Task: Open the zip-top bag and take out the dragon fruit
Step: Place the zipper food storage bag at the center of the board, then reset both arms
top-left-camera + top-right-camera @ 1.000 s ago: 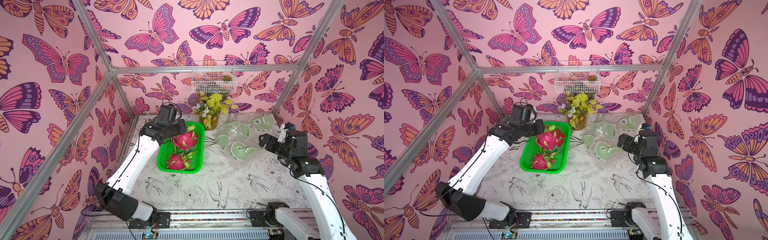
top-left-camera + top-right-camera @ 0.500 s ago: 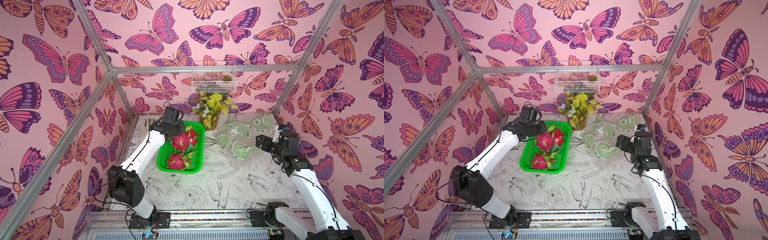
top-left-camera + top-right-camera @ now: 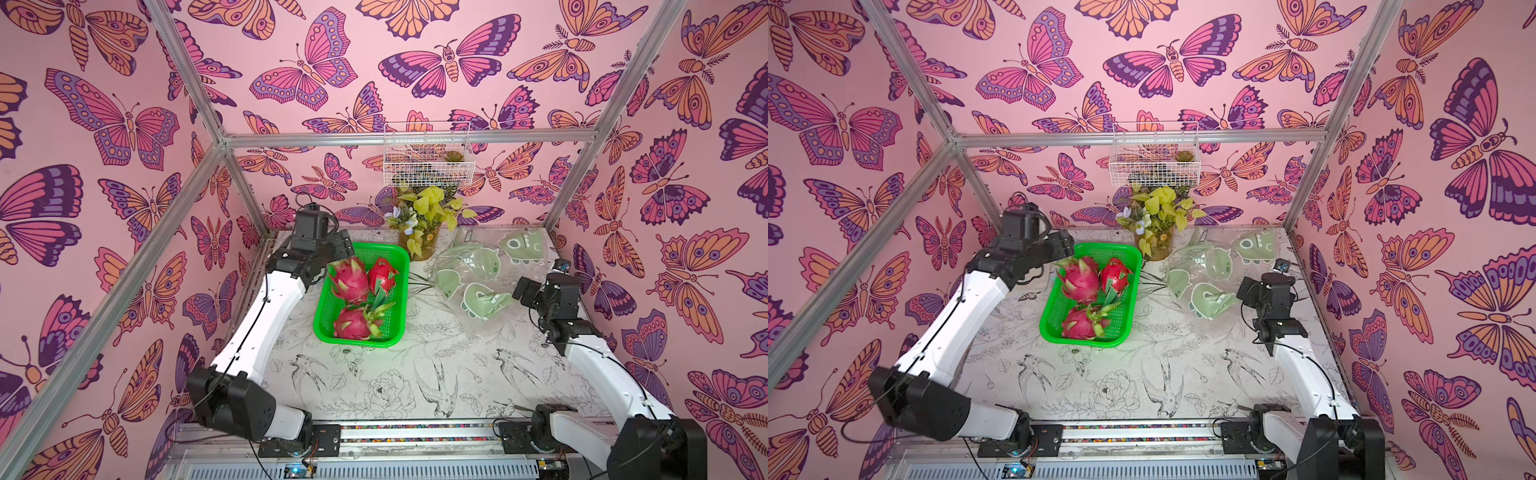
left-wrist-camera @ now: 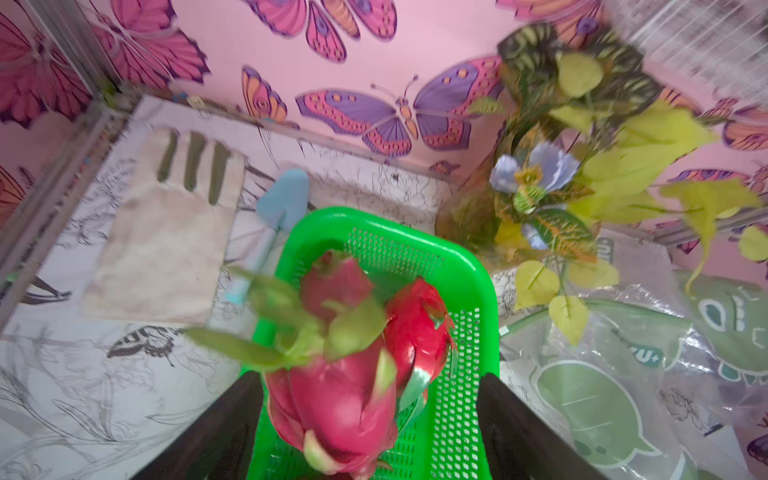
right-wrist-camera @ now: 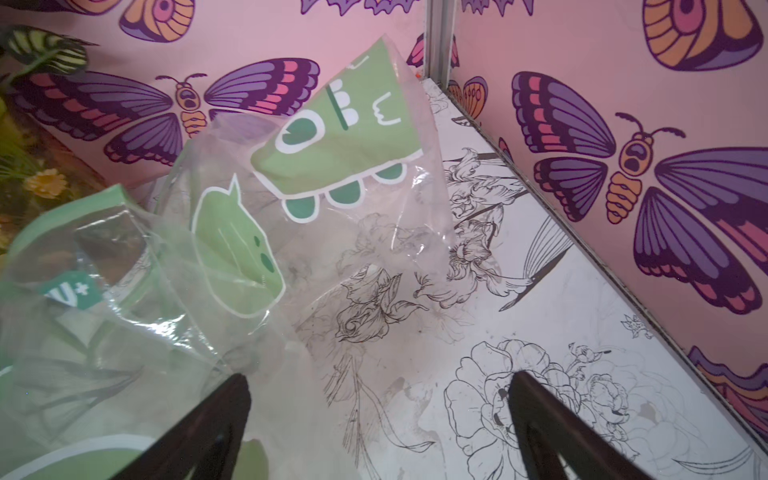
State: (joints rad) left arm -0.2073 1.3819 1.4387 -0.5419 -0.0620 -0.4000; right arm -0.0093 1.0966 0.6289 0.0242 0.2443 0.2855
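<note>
Three dragon fruit lie in a green basket [image 3: 357, 341] [image 3: 1084, 341]: a magenta one [image 3: 348, 279] [image 3: 1079, 278] and a glossy red one [image 3: 382, 276] [image 4: 419, 328] at its far end, another magenta one [image 3: 353, 324] at the near end. My left gripper [image 3: 338, 249] [image 4: 370, 378] is open, its fingers spread wide on either side of the far magenta fruit [image 4: 340, 395]. The empty zip-top bag [image 3: 478, 274] [image 5: 232, 232], clear with green cartoon prints, lies crumpled at the back right. My right gripper [image 3: 521, 289] [image 5: 380, 376] stands open at the bag's near edge, holding nothing.
A vase of yellow-green leaves and flowers [image 3: 419, 224] stands between basket and bag at the back wall. A white wire basket [image 3: 428, 160] hangs above it. A beige glove [image 4: 166, 241] and a blue-handled tool [image 4: 282, 199] lie behind the basket in the back left corner.
My left gripper moved the magenta dragon fruit to the left, beside the red one, and opened, letting it go. The right arm moved down and stayed open.
</note>
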